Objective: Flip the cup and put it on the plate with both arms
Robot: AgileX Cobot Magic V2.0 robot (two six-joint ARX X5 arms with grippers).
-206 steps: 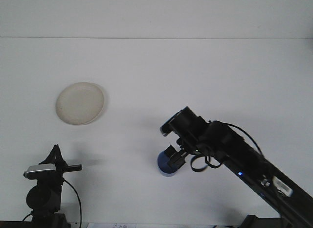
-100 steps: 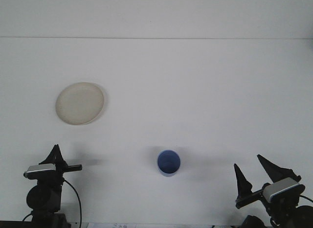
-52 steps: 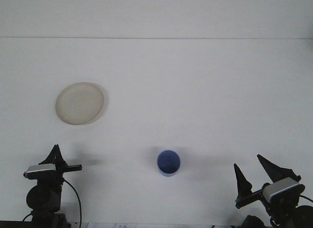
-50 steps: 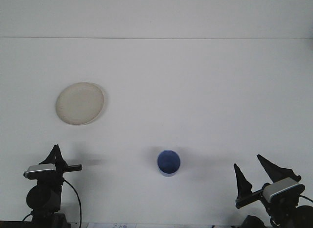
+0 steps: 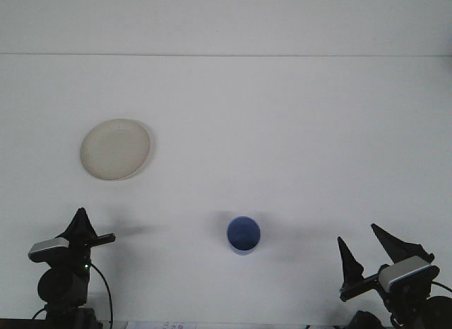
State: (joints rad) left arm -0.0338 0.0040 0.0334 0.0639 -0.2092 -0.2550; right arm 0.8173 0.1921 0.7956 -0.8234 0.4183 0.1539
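Front view over a white table (image 5: 282,131). A blue cup (image 5: 244,235) is standing upright, mouth up, near the table's front edge and slightly right of centre; its rim is showing as a full circle and its inner floor is visible. A pale round plate (image 5: 116,149) is lying flat on the left half of the table, well apart from the cup and farther from the camera. Bare tabletop is lying between the two, and the whole right half and far part of the table are showing only white surface up to the back edge, where a thin line is marking the meeting with the wall.

The left gripper (image 5: 86,229) is sitting at the lower left corner, close to the front edge, its pointed fingers reading nearly as one dark shape with a thin bar projecting to the right; whether the fingers are parted cannot be told from this angle. It is holding nothing and is standing well apart from both plate and cup.

The right gripper (image 5: 367,253) is sitting at the lower right corner, its two pointed fingers spread with a clear gap between them, gripping nothing. It is standing apart from the cup, with bare table between them.

Soft shadows are falling beside the cup and each gripper.
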